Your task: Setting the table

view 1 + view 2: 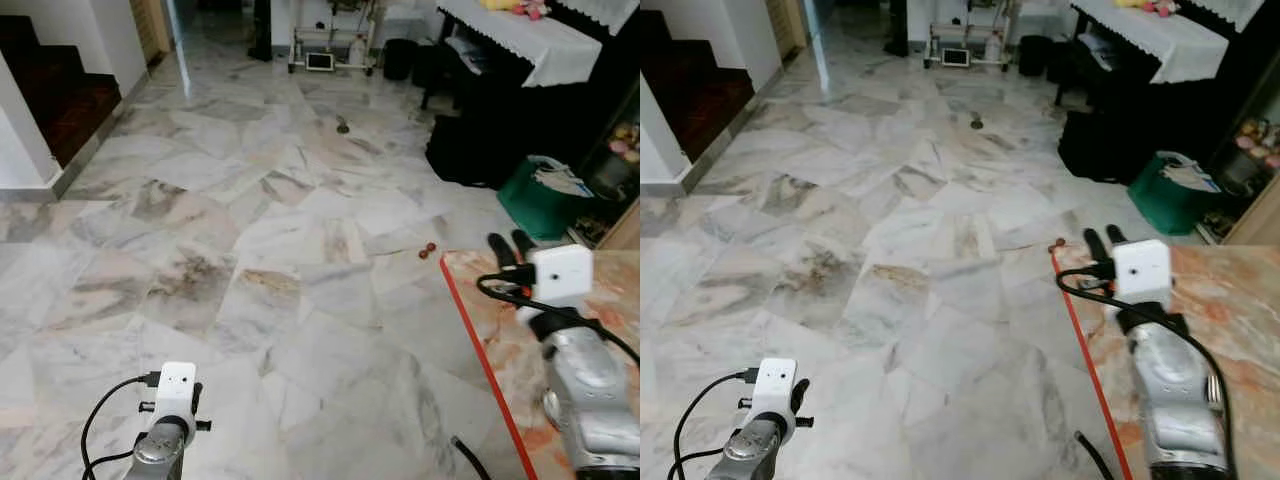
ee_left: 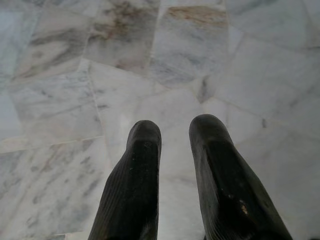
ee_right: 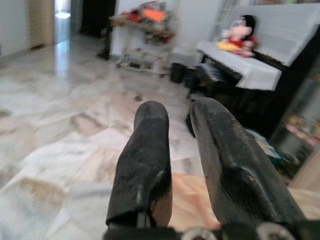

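Right end effector (image 1: 1102, 240) raised over the far left corner of the red-edged marble counter (image 1: 1230, 300), fingers narrowly parted, empty. Left end effector (image 2: 175, 150) low over the marble floor (image 1: 250, 220), narrow gap, empty. Green basket (image 1: 540, 195) beyond the counter.

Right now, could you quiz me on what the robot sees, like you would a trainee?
1. True or false: the right gripper holds a plate.
2. Which gripper hangs over the marble floor: left or right?
3. The green basket stands: A) on the table, B) on the floor beside the dark piano.

Key: 1 false, it holds nothing. 2 the left gripper. 3 B.
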Motion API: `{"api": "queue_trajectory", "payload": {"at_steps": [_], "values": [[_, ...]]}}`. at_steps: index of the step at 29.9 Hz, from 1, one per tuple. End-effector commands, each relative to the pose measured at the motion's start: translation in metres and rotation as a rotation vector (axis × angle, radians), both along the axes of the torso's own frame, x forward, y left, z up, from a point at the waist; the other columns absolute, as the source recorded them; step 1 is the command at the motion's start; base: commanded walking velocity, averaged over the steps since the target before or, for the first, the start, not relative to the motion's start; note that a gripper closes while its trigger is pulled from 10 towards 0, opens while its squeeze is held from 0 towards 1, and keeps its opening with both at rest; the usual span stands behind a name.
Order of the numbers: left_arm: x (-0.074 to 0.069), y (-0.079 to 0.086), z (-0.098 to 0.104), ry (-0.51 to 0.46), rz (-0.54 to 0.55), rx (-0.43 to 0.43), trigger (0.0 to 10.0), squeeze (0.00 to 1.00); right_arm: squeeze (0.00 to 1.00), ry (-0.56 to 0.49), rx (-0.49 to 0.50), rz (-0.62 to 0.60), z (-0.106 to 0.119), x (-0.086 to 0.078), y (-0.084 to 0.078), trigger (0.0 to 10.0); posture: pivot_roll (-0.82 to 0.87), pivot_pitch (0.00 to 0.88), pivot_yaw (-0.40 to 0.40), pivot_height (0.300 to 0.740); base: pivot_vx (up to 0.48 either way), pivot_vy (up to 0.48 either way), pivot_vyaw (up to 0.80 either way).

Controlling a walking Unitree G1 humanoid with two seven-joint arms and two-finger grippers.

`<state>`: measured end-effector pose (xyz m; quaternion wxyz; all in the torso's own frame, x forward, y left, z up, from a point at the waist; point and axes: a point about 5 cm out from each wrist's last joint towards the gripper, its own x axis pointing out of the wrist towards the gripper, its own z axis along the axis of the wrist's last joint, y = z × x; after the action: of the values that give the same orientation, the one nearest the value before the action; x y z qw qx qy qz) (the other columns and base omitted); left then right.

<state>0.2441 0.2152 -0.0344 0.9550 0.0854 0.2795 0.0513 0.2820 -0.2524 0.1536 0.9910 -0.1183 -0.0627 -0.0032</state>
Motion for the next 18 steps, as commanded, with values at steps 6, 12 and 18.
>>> {"api": "queue_trajectory", "payload": {"at_steps": [6,12,18], "values": [[-0.006,-0.001,-0.006,0.046,-0.001,-0.012,10.0,0.00,0.00,-0.021,0.125,0.041,0.004,0.007,0.024,10.0,0.08,0.000,-0.028,0.727,0.000,0.000,-0.13],[-0.009,0.000,-0.008,0.058,0.016,-0.022,10.0,0.00,0.00,0.022,0.084,0.101,0.015,0.011,0.017,10.0,0.08,0.000,-0.033,0.727,0.000,0.000,-0.78],[-0.009,-0.001,-0.009,0.067,0.009,-0.042,10.0,0.00,0.00,0.106,-0.033,0.167,0.018,0.007,0.009,10.0,0.07,0.000,-0.031,0.727,0.000,0.000,-0.61]]}}
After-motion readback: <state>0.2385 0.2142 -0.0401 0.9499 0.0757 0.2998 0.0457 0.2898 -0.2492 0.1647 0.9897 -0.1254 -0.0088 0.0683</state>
